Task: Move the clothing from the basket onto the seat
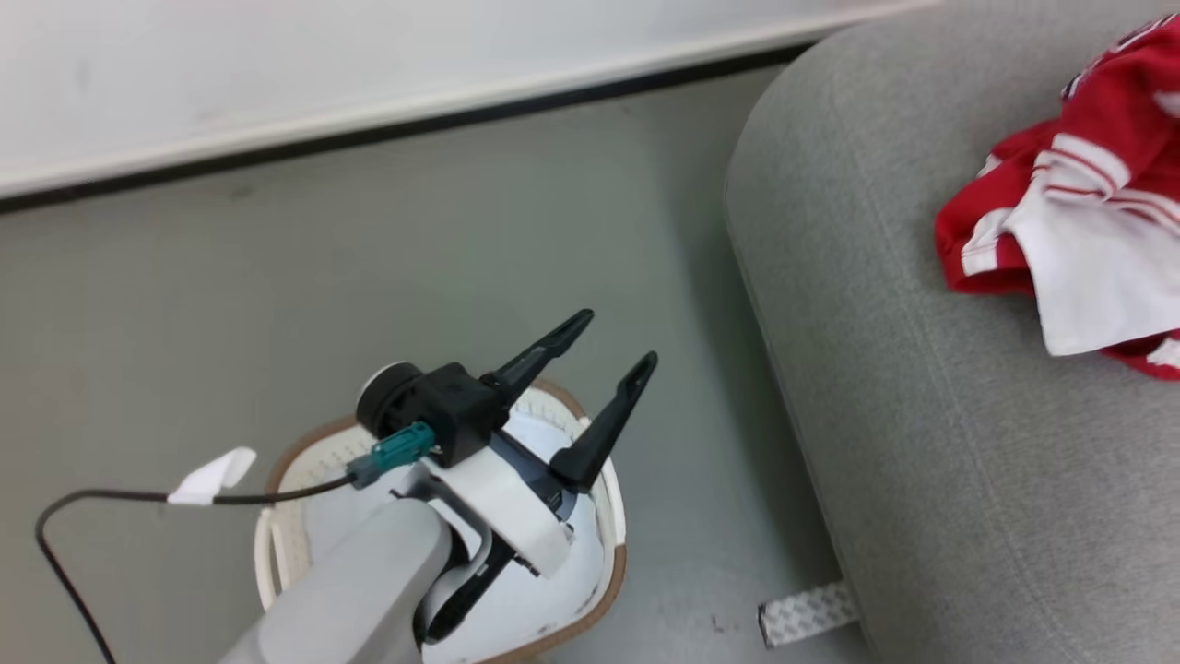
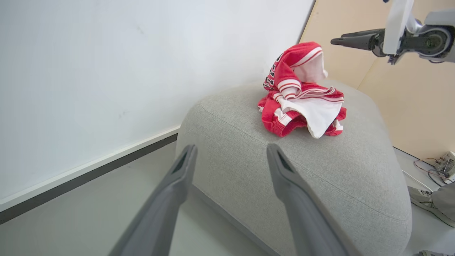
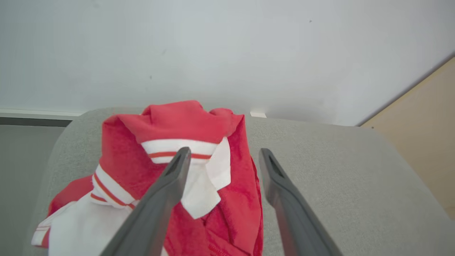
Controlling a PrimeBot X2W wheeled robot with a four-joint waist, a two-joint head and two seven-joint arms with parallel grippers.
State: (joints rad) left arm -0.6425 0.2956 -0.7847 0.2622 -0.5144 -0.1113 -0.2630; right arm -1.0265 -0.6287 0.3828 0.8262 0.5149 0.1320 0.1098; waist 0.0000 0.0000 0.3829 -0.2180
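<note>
2 grippers empty, fingers spread | left gripper point(image 1: 618, 337) over basket point(image 1: 293, 454), right gripper point(image 3: 224, 152) above clothing point(image 1: 1083, 184) | clothing heaped on seat point(image 1: 922, 415), none seen in basket's visible part | transfer looks done; arm hides some basket floor

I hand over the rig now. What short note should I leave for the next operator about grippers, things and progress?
Left gripper: open, empty, above the basket.
Right gripper: open, empty, near the clothing, not touching it.
Clothing: a red-and-white heap on the seat.
Done: the move, it seems; no red shows in the basket, though the arm hides part.
Left: check the basket's hidden part, then draw both arms back.
</note>
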